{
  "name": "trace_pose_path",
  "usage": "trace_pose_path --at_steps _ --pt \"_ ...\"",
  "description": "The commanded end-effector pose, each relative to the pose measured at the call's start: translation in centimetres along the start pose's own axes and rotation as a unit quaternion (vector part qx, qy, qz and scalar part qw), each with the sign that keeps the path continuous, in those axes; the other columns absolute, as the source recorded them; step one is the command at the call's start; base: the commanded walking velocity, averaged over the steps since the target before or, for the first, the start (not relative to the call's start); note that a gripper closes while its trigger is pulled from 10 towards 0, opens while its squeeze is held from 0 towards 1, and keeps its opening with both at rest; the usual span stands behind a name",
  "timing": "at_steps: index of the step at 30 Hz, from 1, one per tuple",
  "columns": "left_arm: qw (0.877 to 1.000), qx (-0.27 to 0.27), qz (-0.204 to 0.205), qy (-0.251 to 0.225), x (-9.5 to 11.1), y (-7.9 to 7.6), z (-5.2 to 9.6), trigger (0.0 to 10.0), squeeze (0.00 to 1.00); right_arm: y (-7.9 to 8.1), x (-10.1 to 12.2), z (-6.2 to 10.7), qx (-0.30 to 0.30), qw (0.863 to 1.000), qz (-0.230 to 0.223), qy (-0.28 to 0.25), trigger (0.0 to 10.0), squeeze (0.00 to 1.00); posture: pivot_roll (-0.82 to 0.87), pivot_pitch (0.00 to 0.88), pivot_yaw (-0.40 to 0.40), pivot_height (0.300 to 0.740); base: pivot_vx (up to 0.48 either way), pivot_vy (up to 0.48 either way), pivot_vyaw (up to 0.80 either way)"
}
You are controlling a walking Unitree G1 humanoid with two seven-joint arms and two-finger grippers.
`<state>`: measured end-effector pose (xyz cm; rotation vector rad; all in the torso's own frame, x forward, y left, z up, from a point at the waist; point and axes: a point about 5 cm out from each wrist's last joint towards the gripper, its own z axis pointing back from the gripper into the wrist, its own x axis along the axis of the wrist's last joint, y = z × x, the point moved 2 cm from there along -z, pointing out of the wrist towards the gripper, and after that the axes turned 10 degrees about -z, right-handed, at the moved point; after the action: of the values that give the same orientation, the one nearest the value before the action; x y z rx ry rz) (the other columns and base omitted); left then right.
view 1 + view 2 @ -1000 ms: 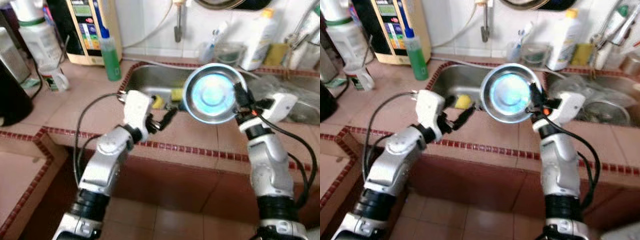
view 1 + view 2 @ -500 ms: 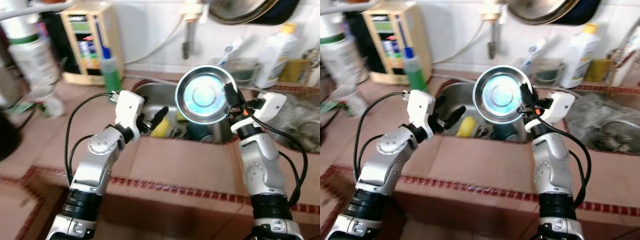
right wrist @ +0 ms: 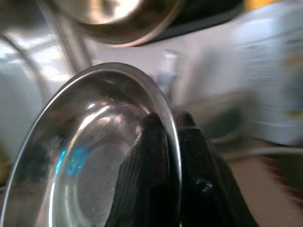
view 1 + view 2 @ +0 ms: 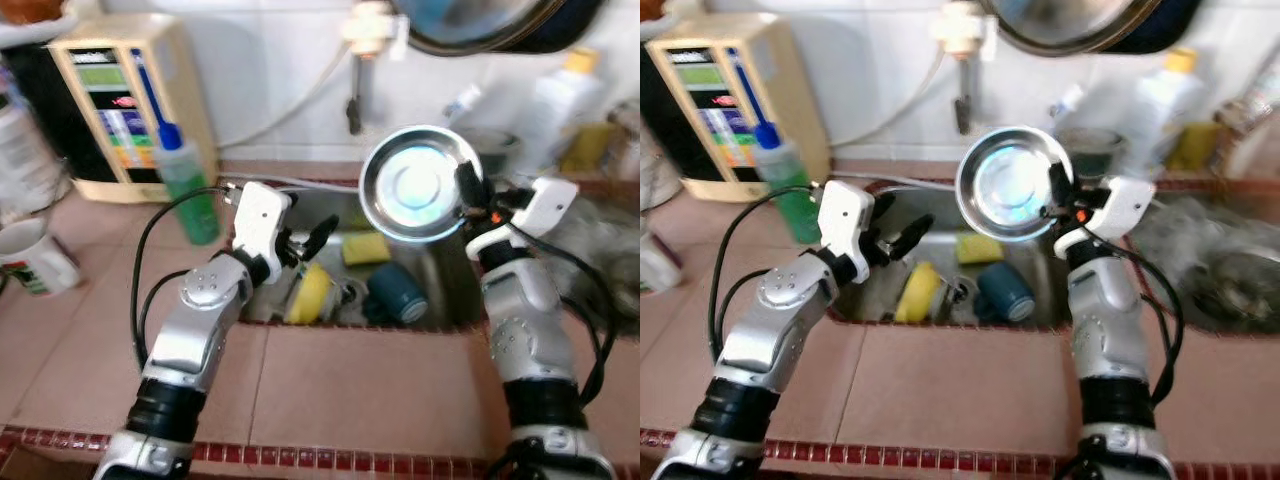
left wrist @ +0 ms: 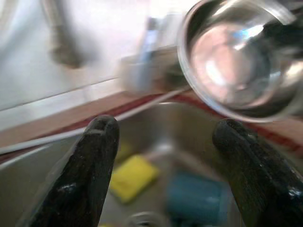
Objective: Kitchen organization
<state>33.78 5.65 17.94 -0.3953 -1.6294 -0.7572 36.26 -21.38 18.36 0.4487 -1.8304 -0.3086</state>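
Observation:
A shiny steel bowl (image 4: 415,196) is held up on edge above the sink (image 4: 300,200), its hollow side facing me. My right gripper (image 4: 466,192) is shut on the bowl's rim (image 3: 165,118), one finger on each side. My left gripper (image 4: 305,243) hangs open over the sink's left part, nothing between its fingers (image 5: 92,161). In the sink lie a yellow sponge (image 4: 366,248), a yellow cup (image 4: 309,294) and a dark teal cup (image 4: 396,292).
A green bottle (image 4: 184,178) and a beige appliance (image 4: 120,105) stand at the back left, a white mug (image 4: 35,262) on the left counter. Bottles (image 4: 552,100) and a pan (image 4: 480,22) are by the back wall. Tiled counter (image 4: 370,390) lies in front.
The camera has moved forward, closer over the sink, so the cups inside show. The right gripper still holds the bowl up; the left gripper stays open over the sink.

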Motion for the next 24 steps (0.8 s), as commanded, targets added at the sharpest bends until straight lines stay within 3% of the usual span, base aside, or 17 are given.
trace_pose_path --at_steps 1,10,24 --pt "1.000 0.016 -0.013 0.005 0.1 1.2 0.8 10.0 0.00 1.5 -0.3 -0.7 0.014 1.000 -0.007 0.002 10.0 0.00 -0.02 0.000 0.029 0.740 0.000 0.000 0.00" --pt "0.999 -0.022 -0.035 0.013 0.2 -0.2 1.2 10.0 0.00 -0.9 -0.9 -1.2 -0.055 0.998 -0.004 0.029 10.0 0.00 -0.02 0.000 0.038 0.740 0.000 0.000 0.00" --pt "0.998 -0.052 -0.039 0.022 0.3 -1.3 1.9 10.0 0.00 -2.8 -1.2 -1.8 -0.085 0.995 0.006 0.054 10.0 0.00 -0.01 0.000 0.052 0.740 0.000 0.000 0.00"
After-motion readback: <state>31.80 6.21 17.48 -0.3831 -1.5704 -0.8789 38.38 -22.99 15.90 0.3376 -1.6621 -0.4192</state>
